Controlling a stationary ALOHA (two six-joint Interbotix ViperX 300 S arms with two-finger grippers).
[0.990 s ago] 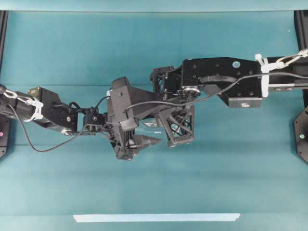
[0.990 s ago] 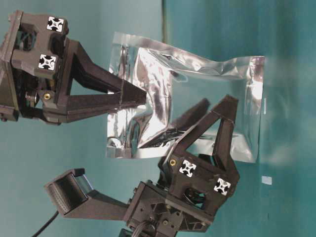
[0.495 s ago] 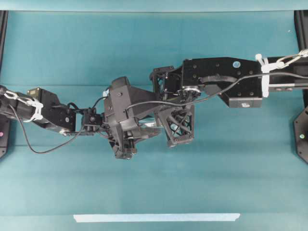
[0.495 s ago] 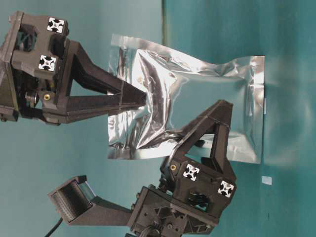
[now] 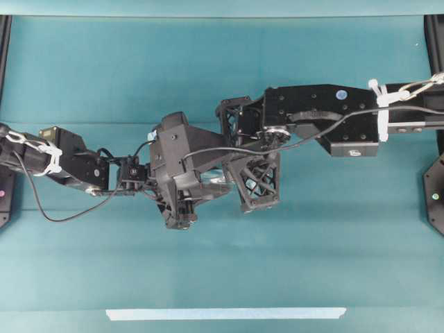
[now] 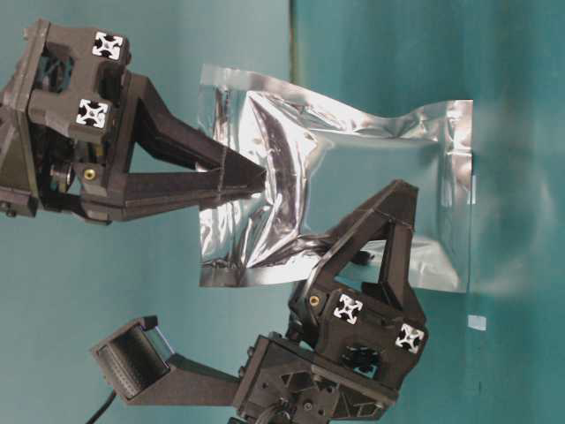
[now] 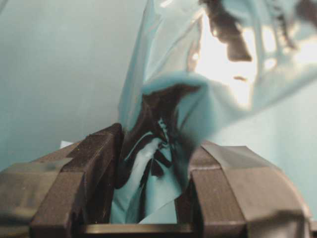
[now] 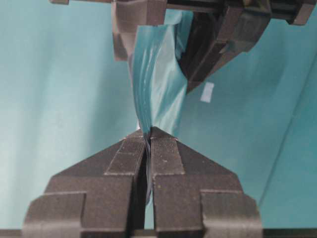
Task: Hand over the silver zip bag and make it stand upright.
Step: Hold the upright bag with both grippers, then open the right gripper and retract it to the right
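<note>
The silver zip bag hangs in the air, a crinkly foil pouch held by both grippers. My right gripper is shut on one sealed edge; in the right wrist view the foil runs out from between its closed tips. My left gripper is shut on the bag's opposite side, with crumpled foil filling the gap between its pads. From overhead only a sliver of the bag shows between the left gripper and the right gripper.
A long pale tape strip lies along the front of the teal table. A small white tape scrap sits on the surface near the bag's far end. Black frame posts stand at the table's sides.
My left gripper has closed its fingers onto the bag and crumpled the foil there. The right gripper has stayed shut on its edge, and both arms have shifted only slightly.
</note>
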